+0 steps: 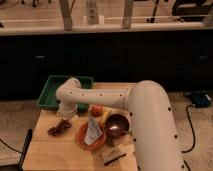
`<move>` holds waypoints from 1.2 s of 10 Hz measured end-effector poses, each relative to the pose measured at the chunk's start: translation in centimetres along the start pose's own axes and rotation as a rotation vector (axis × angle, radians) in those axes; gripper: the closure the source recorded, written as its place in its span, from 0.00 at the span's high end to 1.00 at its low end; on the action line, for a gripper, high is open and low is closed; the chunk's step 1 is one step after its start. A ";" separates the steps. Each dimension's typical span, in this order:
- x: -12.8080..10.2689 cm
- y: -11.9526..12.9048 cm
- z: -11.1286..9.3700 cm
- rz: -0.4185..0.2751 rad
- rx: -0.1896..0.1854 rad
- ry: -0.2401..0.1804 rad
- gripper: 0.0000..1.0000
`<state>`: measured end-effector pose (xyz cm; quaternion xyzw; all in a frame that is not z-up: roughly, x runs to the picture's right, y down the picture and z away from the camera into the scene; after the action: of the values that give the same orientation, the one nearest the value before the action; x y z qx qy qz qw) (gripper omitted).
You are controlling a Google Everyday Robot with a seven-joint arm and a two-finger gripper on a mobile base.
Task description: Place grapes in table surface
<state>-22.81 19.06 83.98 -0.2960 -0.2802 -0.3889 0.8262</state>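
Purple grapes [59, 127] lying on the wooden table surface [50, 150] just below the gripper [66, 111], gripper open wide and holding nothing, green tray [52, 92] behind it, orange plate [82, 137] to its right

The table surface [47, 147] carries the grapes [59, 127], green tray [50, 93], orange plate [81, 138], bowl [117, 125]

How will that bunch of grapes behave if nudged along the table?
The grapes lie loose on the table surface, below the open gripper. As a cluster of round berries, they would probably flex and roll rather than slide stiffly. Hard squeezing might bruise them.
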 end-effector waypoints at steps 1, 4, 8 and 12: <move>-0.5 -0.4 0.5 -0.016 -0.004 -0.006 0.80; -0.8 -0.4 1.3 -0.035 -0.019 -0.017 0.71; -1.3 -0.4 2.2 -0.057 -0.021 -0.033 0.28; -1.8 -0.6 2.4 -0.073 -0.023 -0.041 0.00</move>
<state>-24.79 21.32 84.52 -0.3031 -0.3032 -0.4158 0.8021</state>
